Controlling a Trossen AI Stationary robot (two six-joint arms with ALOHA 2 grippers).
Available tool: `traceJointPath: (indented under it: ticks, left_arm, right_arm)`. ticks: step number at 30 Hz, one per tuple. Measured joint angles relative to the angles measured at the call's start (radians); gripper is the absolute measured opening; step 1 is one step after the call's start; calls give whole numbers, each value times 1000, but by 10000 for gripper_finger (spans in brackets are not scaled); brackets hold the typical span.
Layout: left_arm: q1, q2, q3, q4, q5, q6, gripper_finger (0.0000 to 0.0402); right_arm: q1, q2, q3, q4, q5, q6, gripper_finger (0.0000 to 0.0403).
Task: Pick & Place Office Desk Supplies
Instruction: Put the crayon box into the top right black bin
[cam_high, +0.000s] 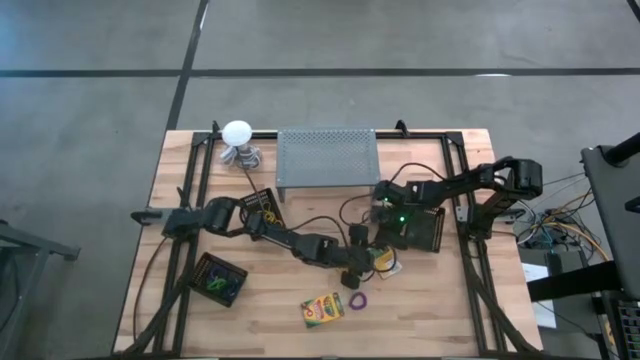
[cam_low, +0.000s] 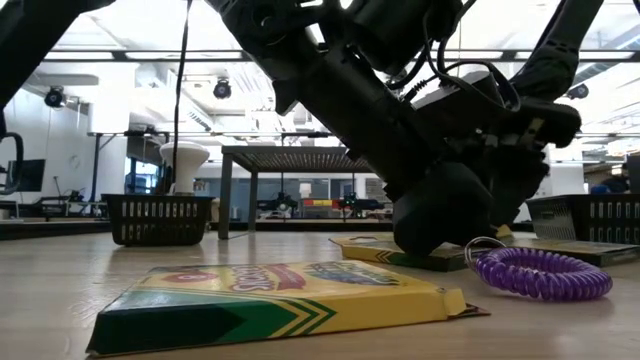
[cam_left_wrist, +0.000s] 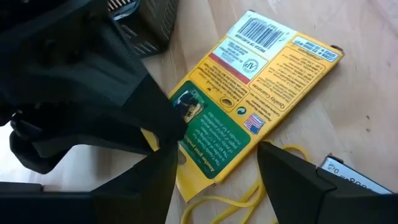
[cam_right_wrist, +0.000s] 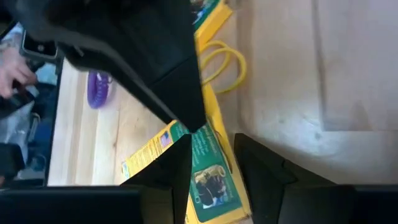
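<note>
Nearest the front edge: crayon box (cam_high: 322, 309) flat on the table, purple loop (cam_high: 358, 300) just beside. Behind, second crayon box (cam_left_wrist: 249, 106) under both pincers: left gripper (cam_left_wrist: 214, 180) spread, right gripper (cam_right_wrist: 211, 165) parted astride it. Light, stiff cardboard, likely slick; best pinched across the edges.

Both hands (cam_left_wrist: 211, 180) (cam_right_wrist: 214, 168) low (fingers parted), nearly meeting.
</note>
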Motion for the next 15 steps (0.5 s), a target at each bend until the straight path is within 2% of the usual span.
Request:
traceJointPath:
  ticks: [5, 11, 15]
  left_arm:
    - [0, 0, 0, -1, 0, 0, 229]
    - [1, -1, 0, -2, -20, -10, 229]
    - [-4, -2, 15, -18, -25, -30, 229]
  right_arm:
    - [23, 0, -8, 3, 20, -20, 100]
    - [28, 0, -11, 4, 52, -22, 18]
    - [28, -1, -11, 3, 65, -12, 9]
